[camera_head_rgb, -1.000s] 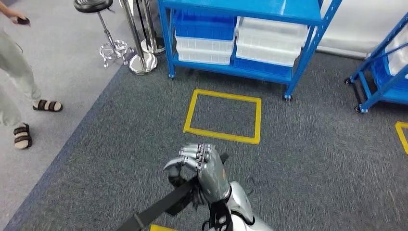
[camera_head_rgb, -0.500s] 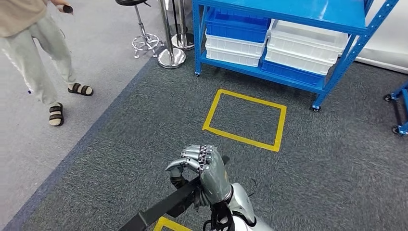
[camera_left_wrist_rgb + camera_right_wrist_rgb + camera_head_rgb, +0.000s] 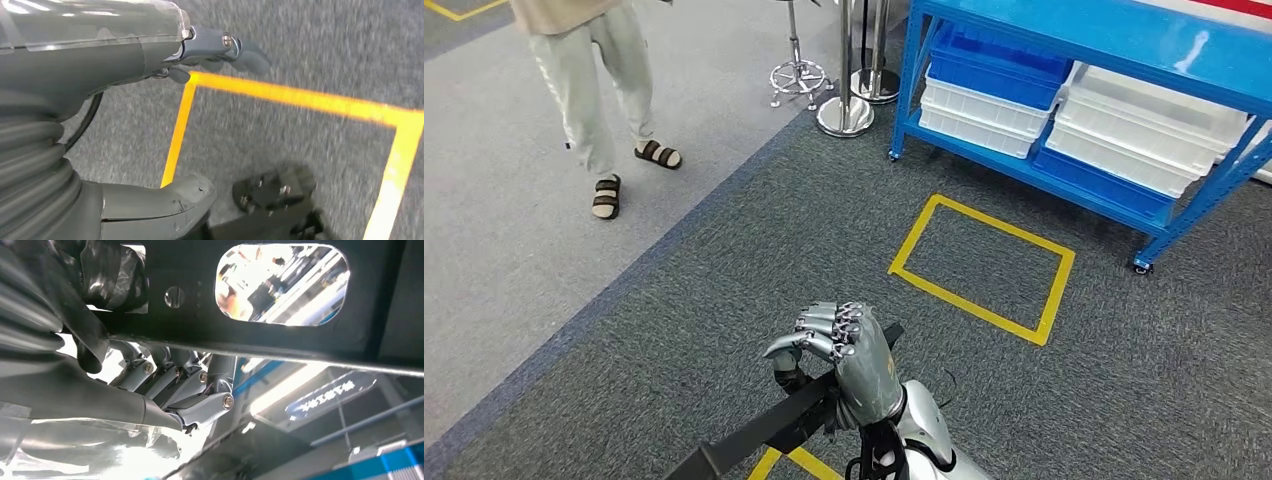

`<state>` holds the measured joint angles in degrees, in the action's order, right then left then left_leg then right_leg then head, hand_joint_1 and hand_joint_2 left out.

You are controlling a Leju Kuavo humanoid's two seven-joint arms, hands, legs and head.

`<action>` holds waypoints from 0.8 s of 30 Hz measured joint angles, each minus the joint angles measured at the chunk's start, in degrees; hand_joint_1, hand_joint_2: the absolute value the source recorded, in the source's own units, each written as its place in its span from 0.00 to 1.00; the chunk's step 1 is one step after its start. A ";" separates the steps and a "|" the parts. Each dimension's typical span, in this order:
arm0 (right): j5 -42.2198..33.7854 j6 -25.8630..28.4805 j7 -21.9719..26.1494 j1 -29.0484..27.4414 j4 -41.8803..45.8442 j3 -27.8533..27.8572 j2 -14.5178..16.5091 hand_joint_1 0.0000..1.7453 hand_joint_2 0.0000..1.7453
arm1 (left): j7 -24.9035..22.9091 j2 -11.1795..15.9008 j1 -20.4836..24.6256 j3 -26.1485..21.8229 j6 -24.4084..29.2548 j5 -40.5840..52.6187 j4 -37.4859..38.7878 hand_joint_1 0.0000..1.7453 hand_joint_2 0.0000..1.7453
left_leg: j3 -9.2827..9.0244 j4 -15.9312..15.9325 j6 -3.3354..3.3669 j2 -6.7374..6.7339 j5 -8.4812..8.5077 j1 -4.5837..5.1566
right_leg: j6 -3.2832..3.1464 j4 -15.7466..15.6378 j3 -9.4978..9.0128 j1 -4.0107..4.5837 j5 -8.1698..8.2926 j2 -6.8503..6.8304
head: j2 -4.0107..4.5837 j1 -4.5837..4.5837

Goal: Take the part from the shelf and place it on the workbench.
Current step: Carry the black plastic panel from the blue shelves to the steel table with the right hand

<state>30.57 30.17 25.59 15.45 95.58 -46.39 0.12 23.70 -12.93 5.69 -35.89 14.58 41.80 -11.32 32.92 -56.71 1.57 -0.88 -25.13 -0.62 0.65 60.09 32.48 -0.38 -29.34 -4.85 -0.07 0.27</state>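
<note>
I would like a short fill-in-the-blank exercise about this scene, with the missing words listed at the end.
1. The right hand holds a long ____ part.
2. The rectangle taped on the carpet is ____.
3. The shelf holding white bins is painted ____.
4. The person on the light floor wears ____ on the feet.

Missing words: black; yellow; blue; sandals

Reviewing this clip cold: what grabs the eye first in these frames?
The right hand low in the head view, gripping a long black part that slants across the grey carpet. Beyond it, a yellow taped rectangle marks the floor before a blue shelf stacked with white and blue bins. A person in sandals stands on the lighter floor, upper left.
</note>
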 joint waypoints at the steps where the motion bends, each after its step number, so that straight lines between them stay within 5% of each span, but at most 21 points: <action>1: 0.05 -0.14 -0.07 0.16 -0.06 -0.02 0.14 1.00 1.00 | -0.05 0.64 0.18 -0.02 -1.70 0.11 0.00 0.00 1.00 | -0.11 0.19 0.27 0.59 0.22 -0.17 | 0.13 2.54 1.07 -0.12 -1.65 1.62 | 0.00 0.02; 3: 0.10 -0.27 -0.16 0.29 -0.32 -0.04 0.27 1.00 1.00 | -0.17 1.82 0.53 -0.07 -3.56 0.16 0.00 0.00 1.00 | 0.20 0.15 0.54 1.83 0.36 -0.10 | 0.17 9.95 4.55 -0.27 -5.43 4.03 | 0.00 0.04; 5: 0.10 -0.32 -0.20 0.28 -0.70 -0.04 0.28 1.00 1.00 | -0.25 2.74 0.65 -0.13 -3.98 0.18 0.00 0.00 1.00 | 0.37 -0.04 0.57 3.41 0.39 -0.02 | 0.20 13.92 6.60 -0.33 -6.15 4.59 | 0.00 0.03; 7: 0.10 -0.29 -0.20 0.33 -0.92 -0.04 0.33 1.00 1.00 | -0.26 3.31 0.67 -0.15 -3.93 0.19 0.00 0.00 1.00 | 0.37 -0.43 0.41 5.16 0.29 -0.01 | 0.06 9.35 4.57 -0.42 -2.46 5.27 | 0.00 0.04; 9: 0.11 -0.21 -0.20 0.41 -0.99 -0.05 0.40 1.00 1.00 | -0.18 3.50 0.75 -0.17 -3.75 0.20 0.00 0.00 1.00 | 0.66 -1.03 0.00 6.72 0.10 -0.03 | -0.28 2.12 1.36 -0.67 0.81 8.34 | 0.00 0.03; 11: 0.15 -0.15 -0.21 0.49 -1.00 -0.07 0.50 1.00 1.00 | -0.03 3.61 0.81 -0.21 -3.61 0.21 0.00 0.00 1.00 | 1.35 -1.36 -0.72 8.01 0.17 -0.23 | -0.52 -0.73 0.34 -0.64 1.34 10.38 | 0.00 0.02; 13: 0.24 -0.12 -0.22 0.65 -1.00 -0.08 0.76 1.00 1.00 | 0.09 3.87 0.73 -0.25 -3.58 0.21 0.00 0.00 1.00 | 1.81 -1.22 -1.57 9.33 0.41 -0.51 | -0.88 -1.14 0.23 -0.57 1.50 9.22 | 0.00 0.02; 15: 0.38 -0.09 -0.21 0.93 -0.99 -0.08 1.21 1.00 1.00 | 0.15 4.16 0.69 -0.28 -3.58 0.21 0.00 0.00 1.00 | 2.52 -2.52 -2.19 7.50 -0.32 -0.36 | -1.53 -1.89 -0.38 -0.83 1.72 7.59 | 0.00 -0.02; 18: 0.49 0.07 -0.21 1.14 -1.00 -0.08 1.57 1.00 1.00 | 0.19 4.47 1.10 -0.29 -3.58 0.23 0.00 0.00 1.00 | 7.40 -12.08 -2.81 2.16 -4.73 -0.20 | -2.20 -2.28 -0.90 -0.65 1.61 4.68 | 0.00 -0.11; 20: 0.50 0.10 -0.22 1.12 -1.01 -0.08 1.59 1.00 1.00 | 0.19 4.56 1.09 -0.30 -3.58 0.23 0.00 0.00 1.00 | 10.17 -17.15 -3.07 1.28 -5.94 -0.35 | -2.30 -2.22 -0.98 -0.50 1.37 2.83 | -0.01 -0.11; 21: 0.51 0.10 -0.22 1.13 -1.01 -0.08 1.60 1.00 1.00 | 0.19 4.59 0.98 -0.31 -3.58 0.23 0.00 0.00 1.00 | 9.93 -16.59 -3.11 1.11 -4.96 -0.41 | -2.25 -2.19 -1.08 -0.48 1.23 2.02 | -0.02 -0.12; 24: 0.51 0.12 -0.22 1.25 -1.00 -0.08 1.68 1.00 1.00 | 0.19 4.76 0.91 -0.31 -3.58 0.26 0.00 0.00 1.00 | 4.09 -5.51 -2.60 -1.41 0.09 -0.20 | -1.68 -2.00 -1.66 -0.26 0.57 -0.08 | 0.00 -0.11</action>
<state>31.08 30.29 25.38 16.70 94.57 -46.47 1.80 23.89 -8.17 6.60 -36.20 10.99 42.06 -11.32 37.01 -62.22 -1.03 -2.29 -25.04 -0.82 -1.03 58.09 30.82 -0.64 -28.77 -4.93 -0.07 0.16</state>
